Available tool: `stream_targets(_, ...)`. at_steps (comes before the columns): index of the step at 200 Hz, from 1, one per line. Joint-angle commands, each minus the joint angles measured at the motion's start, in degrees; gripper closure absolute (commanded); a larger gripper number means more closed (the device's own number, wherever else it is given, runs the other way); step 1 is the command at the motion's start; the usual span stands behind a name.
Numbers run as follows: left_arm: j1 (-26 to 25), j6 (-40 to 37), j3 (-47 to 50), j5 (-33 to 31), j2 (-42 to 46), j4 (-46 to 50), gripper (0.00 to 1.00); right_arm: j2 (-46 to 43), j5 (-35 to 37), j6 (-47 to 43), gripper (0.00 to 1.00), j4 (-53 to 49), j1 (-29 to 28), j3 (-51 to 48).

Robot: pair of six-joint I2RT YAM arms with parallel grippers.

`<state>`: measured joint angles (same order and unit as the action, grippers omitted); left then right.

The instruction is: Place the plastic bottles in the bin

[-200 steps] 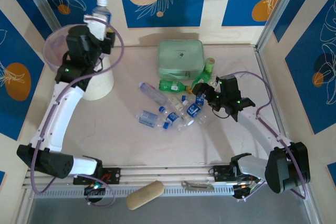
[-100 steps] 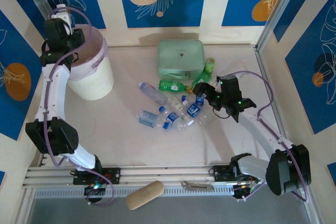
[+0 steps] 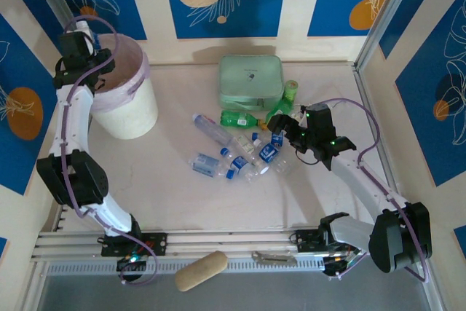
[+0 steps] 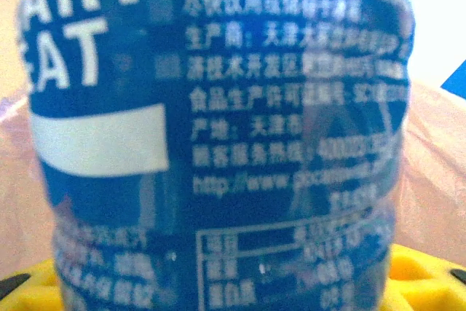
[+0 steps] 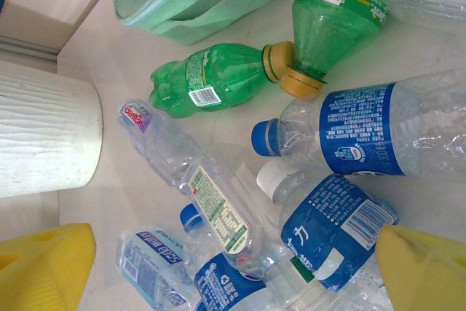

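A clear bottle with a blue label (image 4: 218, 143) stands upright, very close to the camera, in the left wrist view. My left gripper (image 3: 79, 41) is shut on this bottle, its yellow fingers (image 4: 419, 274) showing at the lower corners. It is held high at the far left rim of the bin (image 3: 138, 74), whose pink bag (image 4: 437, 180) lies behind it. Several plastic bottles (image 3: 233, 158) lie in a pile mid-table. My right gripper (image 3: 287, 135) hangs open over the pile's right end. Between its yellow fingertips (image 5: 44, 267) lie blue-labelled bottles (image 5: 328, 231) and a clear one (image 5: 215, 198). Two green bottles (image 5: 211, 78) lie beyond.
A mint-green zip case (image 3: 251, 81) lies behind the pile, touching the green bottles. The bin's white wall (image 5: 44, 136) stands left of the pile. A beige roll (image 3: 202, 270) and a metal tool (image 3: 273, 258) lie on the near rail. Walls close in at left, back and right.
My left arm has swung the bottle from the bin's right side across to its far left rim. The right arm and the pile have not moved.
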<state>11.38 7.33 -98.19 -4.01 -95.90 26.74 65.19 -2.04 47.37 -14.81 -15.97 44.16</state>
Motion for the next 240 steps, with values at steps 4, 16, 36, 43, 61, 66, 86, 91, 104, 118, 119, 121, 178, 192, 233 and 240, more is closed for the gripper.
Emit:
stream_targets(4,0.8,1.4,-1.2,1.6,-0.7,1.5,0.32,-0.6,0.2,-0.7,0.01,-0.9,-0.3,1.6)
stream_targets(16,0.8,1.8,-2.4,1.5,-1.0,2.9,0.10,-0.5,0.1,-0.8,0.01,-1.0,-0.3,1.7)
stream_targets(36,0.8,2.3,-3.2,1.1,-0.6,3.6,0.01,-0.2,0.1,-1.7,0.01,-1.5,-0.4,1.9)
stream_targets(43,0.8,2.5,-3.2,1.2,-0.2,3.6,0.01,-0.1,0.2,-2.4,0.01,-2.2,-0.3,2.3)
stream_targets(61,0.8,3.0,-3.6,2.0,1.4,3.8,0.01,0.6,0.9,-4.8,0.01,-4.9,-0.3,3.9)
stream_targets(66,0.8,3.2,-3.6,2.4,1.9,3.7,0.01,0.8,1.4,-5.6,0.01,-5.8,-0.3,4.3)
stream_targets(86,0.6,5.1,-3.2,5.5,4.5,3.5,0.01,1.8,3.8,-8.6,0.01,-9.8,0.1,6.6)
stream_targets(91,0.6,5.8,-3.0,6.7,5.3,3.3,0.01,2.2,4.9,-9.6,0.01,-10.8,0.3,7.2)
stream_targets(104,-0.1,7.5,-1.5,9.8,7.7,2.3,0.01,3.5,7.5,-12.7,0.01,-13.5,1.3,9.1)
stream_targets(118,-1.8,8.6,1.1,11.8,11.1,0.6,0.01,5.5,9.9,-16.4,0.01,-16.3,3.1,11.5)
stream_targets(119,-2.0,8.6,1.2,11.9,11.4,0.5,0.01,5.7,9.9,-16.6,0.01,-16.4,3.3,11.7)
stream_targets(121,-2.3,8.8,1.6,12.0,11.9,0.2,0.01,6.1,10.1,-17.2,0.01,-16.9,3.6,12.1)
stream_targets(178,-16.6,10.4,15.3,13.4,23.3,-5.5,0.01,18.9,11.3,-32.7,0.01,-22.7,9.6,23.5)
stream_targets(192,-19.9,11.9,18.6,15.6,24.7,-6.8,0.01,23.5,10.7,-38.0,0.00,-25.4,10.1,27.9)
stream_targets(233,-29.9,18.8,29.1,17.3,27.0,-12.5,0.01,33.2,6.5,-45.2,0.02,-29.0,10.8,37.2)
stream_targets(240,-31.6,20.4,31.4,17.6,27.1,-14.6,0.01,34.7,6.7,-46.4,0.02,-29.6,10.6,38.5)
